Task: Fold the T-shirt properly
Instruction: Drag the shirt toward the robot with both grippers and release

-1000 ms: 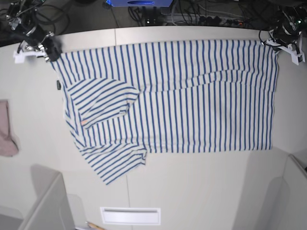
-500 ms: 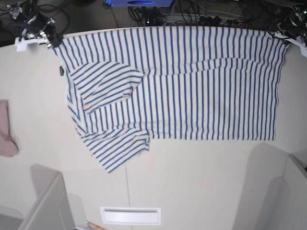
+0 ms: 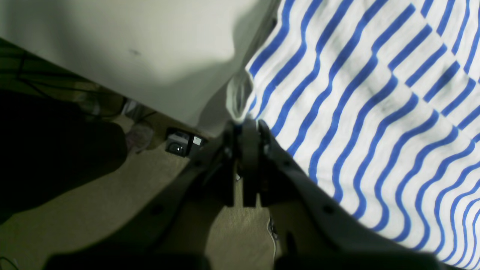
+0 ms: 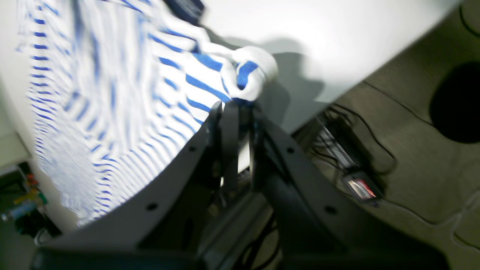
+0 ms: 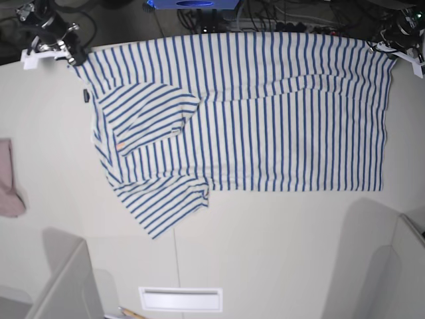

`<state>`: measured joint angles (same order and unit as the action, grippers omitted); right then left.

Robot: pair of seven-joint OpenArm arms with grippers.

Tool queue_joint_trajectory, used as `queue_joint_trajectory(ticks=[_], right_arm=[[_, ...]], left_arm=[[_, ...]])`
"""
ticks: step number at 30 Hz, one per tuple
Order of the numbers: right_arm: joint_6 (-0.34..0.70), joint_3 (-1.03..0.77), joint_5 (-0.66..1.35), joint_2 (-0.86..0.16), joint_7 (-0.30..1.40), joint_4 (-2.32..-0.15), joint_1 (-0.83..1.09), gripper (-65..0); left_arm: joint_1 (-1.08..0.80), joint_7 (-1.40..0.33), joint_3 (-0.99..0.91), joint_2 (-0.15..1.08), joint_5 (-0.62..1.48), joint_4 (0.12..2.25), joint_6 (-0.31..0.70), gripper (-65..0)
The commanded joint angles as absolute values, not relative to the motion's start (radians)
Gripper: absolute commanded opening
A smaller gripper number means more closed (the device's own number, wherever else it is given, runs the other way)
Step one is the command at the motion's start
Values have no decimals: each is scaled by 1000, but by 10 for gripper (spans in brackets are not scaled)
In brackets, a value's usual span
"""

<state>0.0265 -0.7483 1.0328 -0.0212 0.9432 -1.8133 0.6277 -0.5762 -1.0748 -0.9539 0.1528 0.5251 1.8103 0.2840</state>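
Along the far edge of the bench (image 5: 265, 266) we now have the T-shirt (image 5: 265, 113) drawn up so its upper border reaches that edge. A second ago the same border lay just short of it, and half a second ago it was already at the rim, so both arms have hauled the cloth away from the camera together. Our left tool (image 3: 243, 127) is pressed together on the shirt's corner, a small nub of striped fabric bunched above its tips; our right tool (image 4: 238, 107) likewise pinches a rolled wad of hem at the opposite corner. The body lies spread and mostly flat, with shallow creases running across the middle. One sleeve (image 5: 143, 123) is turned in over the chest, while the lower sleeve (image 5: 166, 206) juts out at a slant. The small dark tag (image 5: 85, 96) shows beside the collar end, and the pink cloth (image 5: 8, 179) sits well apart at the bench's side. We judge the pull has taken out slack and squared the shirt for its fold; the stray lower sleeve needs tucking.
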Motion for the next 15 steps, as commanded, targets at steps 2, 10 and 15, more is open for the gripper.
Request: queue_joint_trajectory(ticks=[2, 10, 15], right_arm=[[31, -753, 1043, -30, 937, -1833, 638, -650], [30, -756, 1043, -31, 937, -1833, 648, -650], [28, -756, 1043, -31, 938, -1833, 664, -650]], left_arm=[[-585, -1061, -964, 166, 526, 1824, 278, -650], [-587, -1066, -967, 166, 518, 1825, 278, -650], [-622, -1066, -970, 165, 518, 1830, 278, -609]])
